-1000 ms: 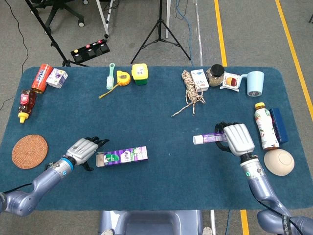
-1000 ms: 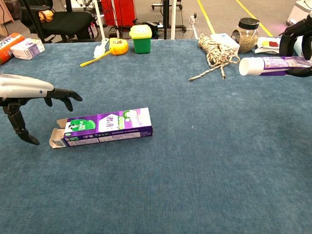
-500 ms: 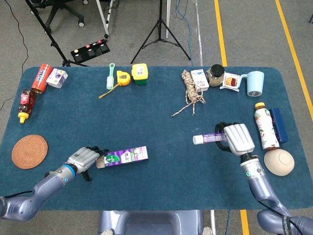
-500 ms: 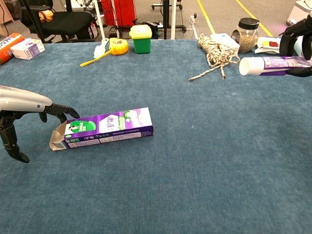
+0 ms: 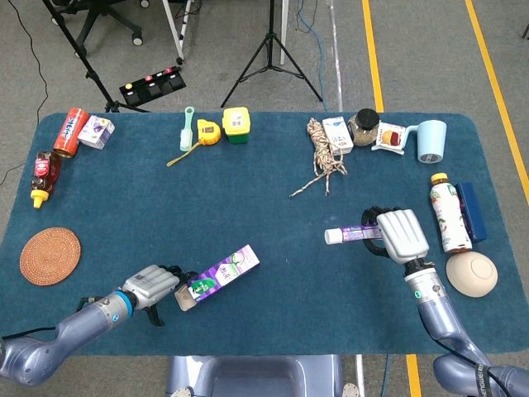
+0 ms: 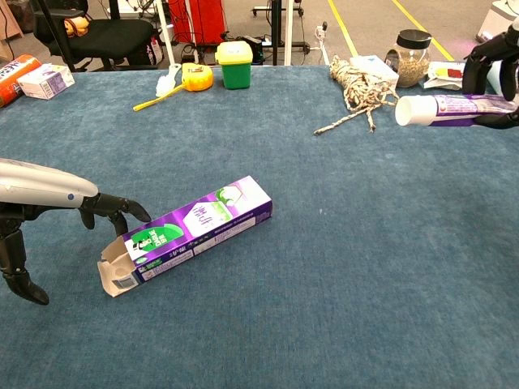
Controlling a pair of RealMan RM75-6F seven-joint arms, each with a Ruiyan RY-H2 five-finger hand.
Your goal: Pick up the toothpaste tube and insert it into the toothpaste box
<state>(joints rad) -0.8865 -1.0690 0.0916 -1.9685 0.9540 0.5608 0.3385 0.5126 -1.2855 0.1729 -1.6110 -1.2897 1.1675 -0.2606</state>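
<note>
L hand, fingers spread on the box, just swung it askew; R hand, gripping the tube, waits right of it.

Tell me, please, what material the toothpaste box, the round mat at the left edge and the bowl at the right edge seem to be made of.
Toothpaste box: printed cardboard with a slight sheen; a folded flap stands open at its end.
Round mat: probably woven rattan or straw, matte; concentric rings show.
Bowl: pale beige and smooth, perhaps wood or plastic; the look leaves it open.
</note>
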